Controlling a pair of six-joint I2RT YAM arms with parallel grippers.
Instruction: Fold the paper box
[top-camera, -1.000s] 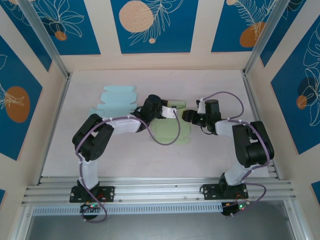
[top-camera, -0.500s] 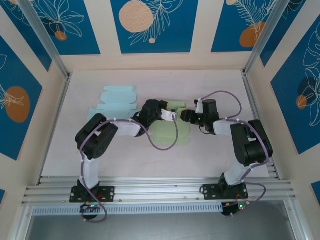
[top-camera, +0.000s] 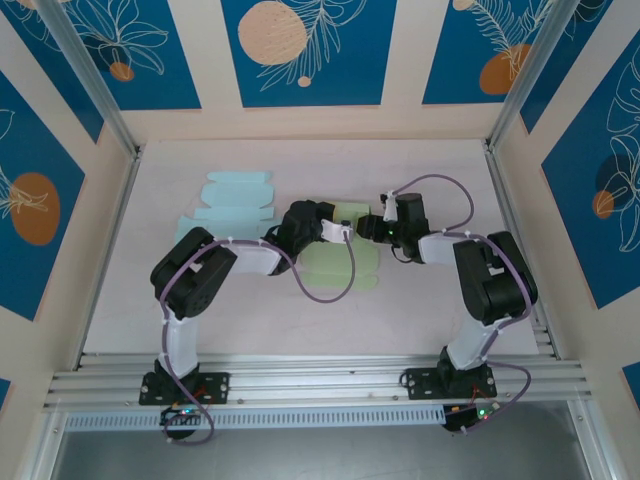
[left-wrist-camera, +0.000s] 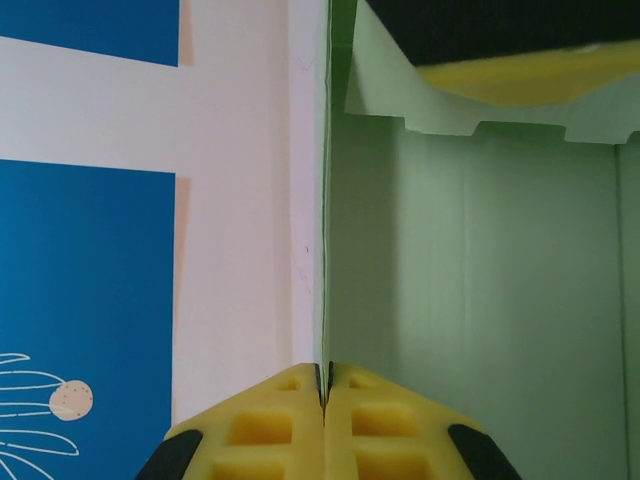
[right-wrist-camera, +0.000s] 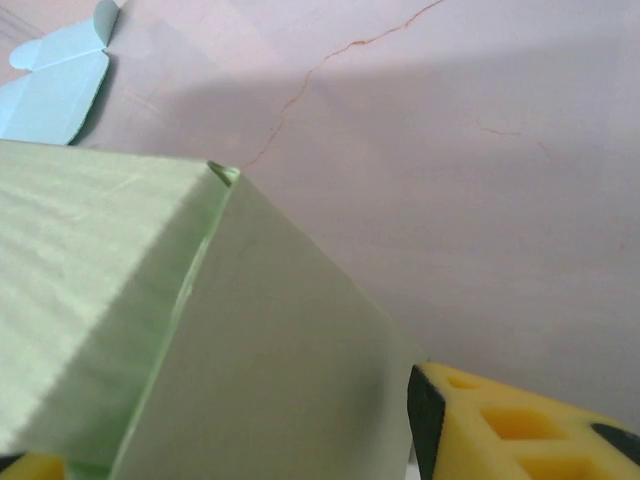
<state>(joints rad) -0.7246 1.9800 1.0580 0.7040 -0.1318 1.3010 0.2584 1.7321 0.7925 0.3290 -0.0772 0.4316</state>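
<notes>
The pale green paper box (top-camera: 338, 262) lies mid-table, partly raised at its far end between the two grippers. My left gripper (top-camera: 343, 231) is shut on a thin upright wall of the box (left-wrist-camera: 470, 280), the edge pinched between its yellow fingertips (left-wrist-camera: 325, 385). My right gripper (top-camera: 371, 228) reaches in from the right. Its fingers (right-wrist-camera: 500, 430) stand on either side of a folded corner of the box (right-wrist-camera: 250, 340), with the green panel spanning the gap and touching the pads. A yellow finger of the right gripper (left-wrist-camera: 520, 75) shows beyond a notched flap in the left wrist view.
Light blue flat box blanks (top-camera: 235, 198) lie on the table to the far left of the green box; one of them (right-wrist-camera: 60, 80) shows in the right wrist view. Cabin walls ring the pinkish table (top-camera: 200, 310).
My right gripper has moved left onto the box and its jaws have narrowed around the corner. The left arm shifted slightly and keeps its pinch.
</notes>
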